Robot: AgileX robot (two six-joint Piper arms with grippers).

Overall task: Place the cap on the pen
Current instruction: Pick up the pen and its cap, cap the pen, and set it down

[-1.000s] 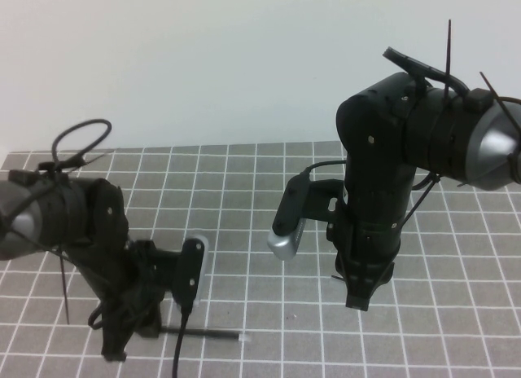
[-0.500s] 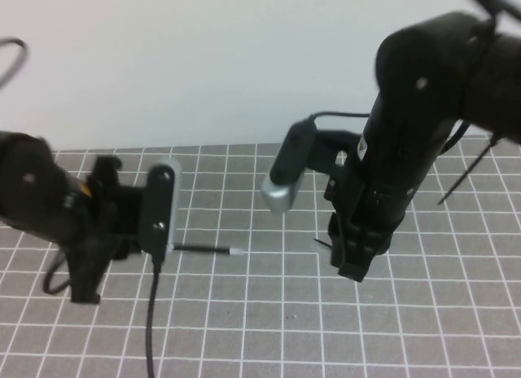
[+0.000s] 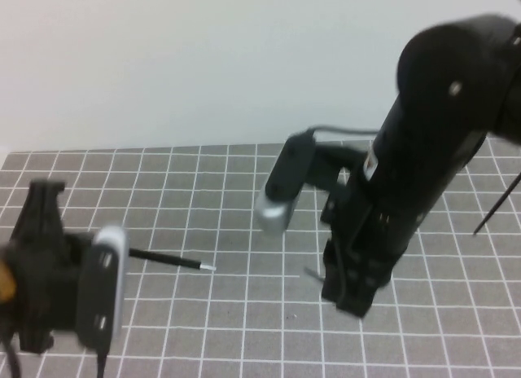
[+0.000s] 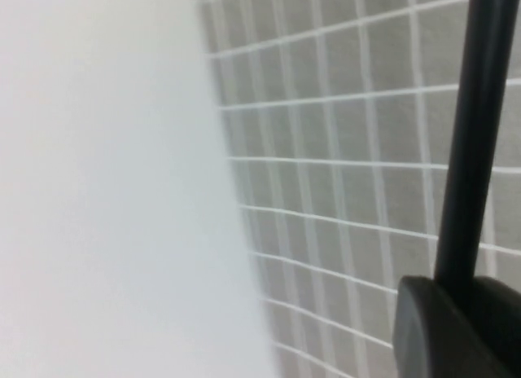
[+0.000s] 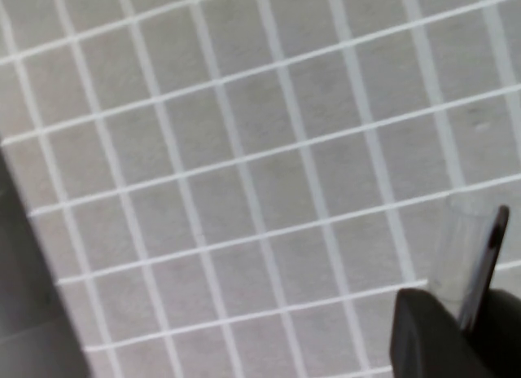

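Note:
A thin black pen [image 3: 167, 260] with a pale tip sticks out level from my left gripper [image 3: 122, 252] at the lower left, pointing right. In the left wrist view the pen's black barrel [image 4: 476, 142] rises out of the shut fingers [image 4: 448, 329]. My right gripper [image 3: 338, 284] hangs in the right middle above the mat, shut on a clear pen cap [image 3: 313, 274] that pokes out leftward. The right wrist view shows the clear cap with its dark clip [image 5: 472, 256] held between the dark fingers [image 5: 431, 337]. A gap of a few grid squares separates pen tip and cap.
A grey mat with a white grid [image 3: 244, 199] covers the table, and a plain pale wall [image 3: 203, 60] rises behind it. The right wrist camera housing [image 3: 281, 191] juts toward the middle. The left wrist camera [image 3: 102, 288] sits at the lower left.
My left arm has dropped toward the lower left and turned, carrying the pen so its tip now sits lower. The right arm has shifted slightly lower with the cap.

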